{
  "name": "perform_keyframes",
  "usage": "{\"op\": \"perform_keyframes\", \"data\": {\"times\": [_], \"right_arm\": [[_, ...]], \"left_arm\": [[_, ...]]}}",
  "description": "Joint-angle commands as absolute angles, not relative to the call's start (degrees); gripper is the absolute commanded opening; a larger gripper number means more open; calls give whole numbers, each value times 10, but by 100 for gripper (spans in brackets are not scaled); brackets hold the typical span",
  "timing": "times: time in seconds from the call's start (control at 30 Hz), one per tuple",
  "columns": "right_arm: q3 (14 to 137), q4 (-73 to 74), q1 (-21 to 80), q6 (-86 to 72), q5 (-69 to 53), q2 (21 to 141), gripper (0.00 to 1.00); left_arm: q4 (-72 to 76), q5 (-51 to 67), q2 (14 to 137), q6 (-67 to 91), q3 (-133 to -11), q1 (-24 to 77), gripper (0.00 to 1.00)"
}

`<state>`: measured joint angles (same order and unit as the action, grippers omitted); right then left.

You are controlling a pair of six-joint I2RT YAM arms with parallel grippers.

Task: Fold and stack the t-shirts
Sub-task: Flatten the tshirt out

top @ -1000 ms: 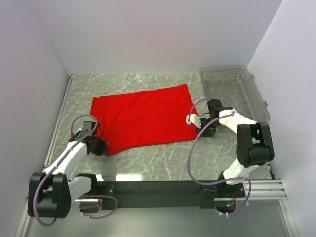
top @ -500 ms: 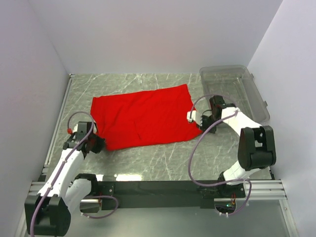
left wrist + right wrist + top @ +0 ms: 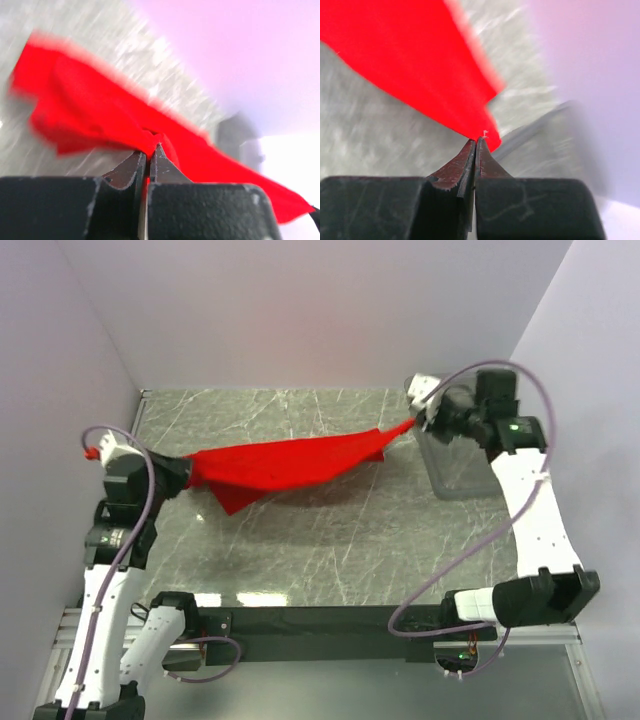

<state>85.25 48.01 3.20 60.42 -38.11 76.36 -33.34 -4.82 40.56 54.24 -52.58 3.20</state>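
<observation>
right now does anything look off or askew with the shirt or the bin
Nothing looks spilled or damaged. The red t-shirt is stretched in the air between the left gripper and right gripper, but unevenly: a loose flap sags near the left end. The clear bin sits upright, partly hidden by the right arm.

The left arm (image 3: 108, 570) and right arm (image 3: 537, 510) stand tall over the table (image 3: 330, 540), wrists turned inward. The left claw (image 3: 186, 472) and right claw (image 3: 418, 421) face each other, each pinched tight on the t-shirt (image 3: 290, 465).
</observation>
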Motion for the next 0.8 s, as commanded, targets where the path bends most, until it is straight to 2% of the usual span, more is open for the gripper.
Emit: {"op": "perform_keyframes", "data": {"times": [0.0,0.33,0.57,0.77], "right_arm": [[960,450,22,491,-436,728,0],[1119,231,-12,247,-458,670,0],[1243,174,-35,105,-482,686,0],[1162,146,-44,90,-481,671,0]], "left_arm": [[-253,-81,405,505,-612,33,0],[-121,-118,412,467,-791,33,0],[-82,-141,403,458,-870,33,1],[-94,-176,413,474,-865,33,1]]}}
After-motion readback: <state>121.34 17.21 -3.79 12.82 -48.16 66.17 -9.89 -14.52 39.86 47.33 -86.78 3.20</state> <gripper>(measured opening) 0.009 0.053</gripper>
